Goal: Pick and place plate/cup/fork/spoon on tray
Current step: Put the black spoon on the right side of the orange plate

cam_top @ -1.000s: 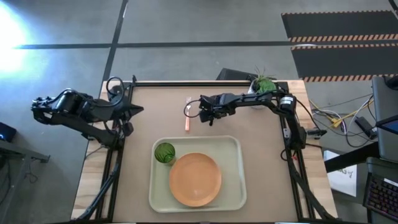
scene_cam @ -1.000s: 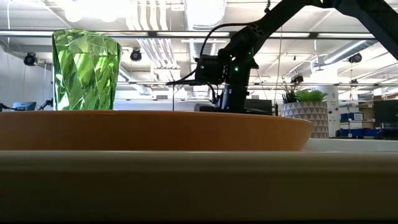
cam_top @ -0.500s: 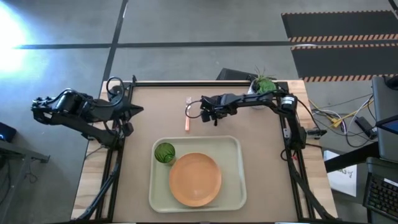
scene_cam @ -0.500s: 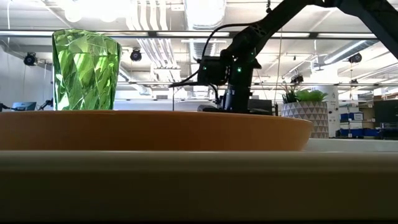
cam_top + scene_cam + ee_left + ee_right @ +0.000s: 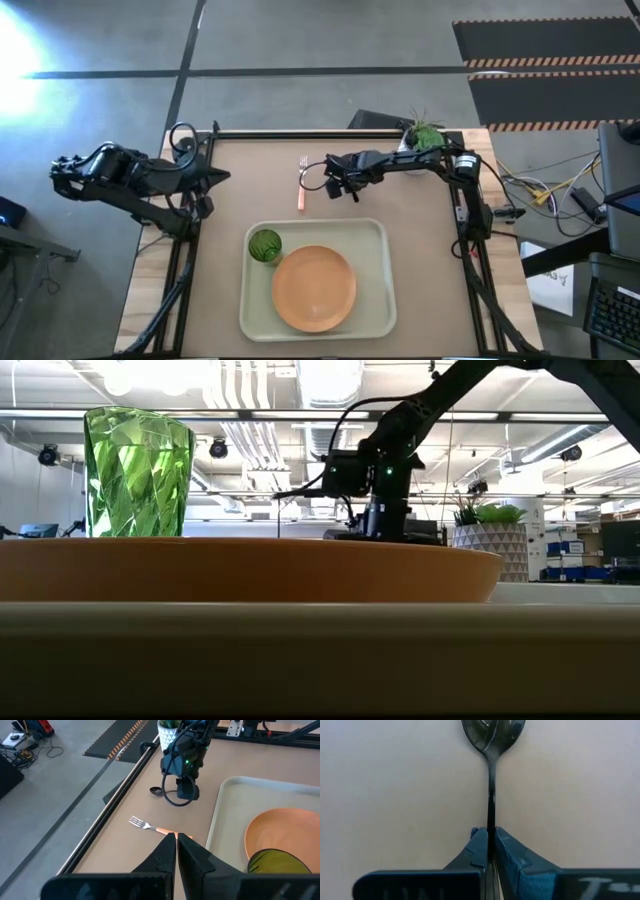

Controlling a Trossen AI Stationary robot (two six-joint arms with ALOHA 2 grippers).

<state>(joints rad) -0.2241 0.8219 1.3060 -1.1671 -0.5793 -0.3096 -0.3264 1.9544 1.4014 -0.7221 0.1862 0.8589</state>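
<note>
- Brown tabletop (image 5: 230,190) lies bare between the fork (image 5: 301,186) and its left edge.
- My right claw (image 5: 490,851) pinches the spoon (image 5: 492,740) handle near the far edge.
- My left claw (image 5: 177,851) is clenched, empty, at the left edge.
- Plate (image 5: 314,288) and cup (image 5: 265,245) sit in the tray (image 5: 380,300) by the near edge.

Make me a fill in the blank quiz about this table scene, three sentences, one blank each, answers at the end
1. The right end effector is shut on the handle of the ____.
2. The green cup and the orange plate both sit on the ____.
3. The fork lies on the table with its ____ pointing away from the tray.

Missing words: spoon; tray; tines
</note>
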